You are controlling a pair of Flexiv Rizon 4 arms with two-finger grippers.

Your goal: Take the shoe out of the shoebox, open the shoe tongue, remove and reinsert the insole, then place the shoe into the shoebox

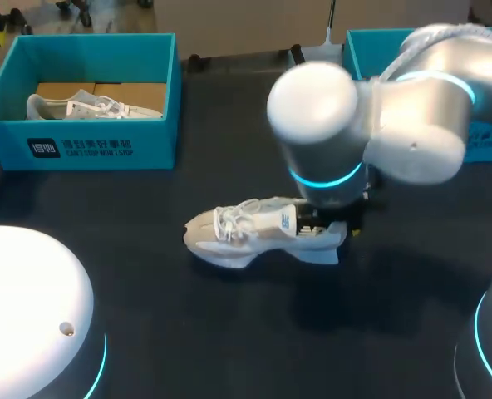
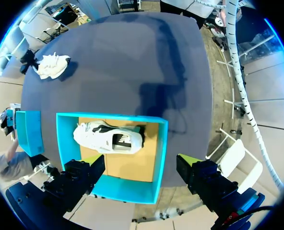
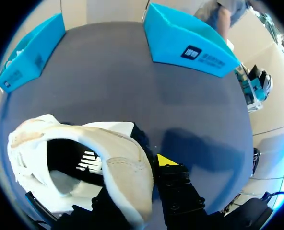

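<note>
Right wrist view: right gripper (image 3: 141,171) is clamped on the heel wall of the shoe (image 3: 115,148). One yellow tip is pressed to the outside of the heel, the other finger is down inside the opening. The shoe is held just above the dark table (image 3: 132,72), with its opening facing the camera.

Head view: the shoe is near the middle of the table with its toe toward the robot's left. The right arm (image 1: 371,125) comes in from the right and covers part of the heel, with the gripper's black fingers still visible there. The left arm (image 1: 22,307) is low at the near left.

Far edge: the shoebox (image 1: 88,148) stands at far left, open, with a second shoe (image 1: 88,105) lying on its cardboard floor. A second shoebox (image 1: 364,51) stands at far right, partly behind the right arm. Both are well apart from the held shoe, and bare table runs between them and around the shoe on the near side.

Left wrist view only: left gripper (image 2: 141,165) hangs above the shoebox, jaws wide apart and touching nothing. The second shoe lies on its side ahead of it.
</note>
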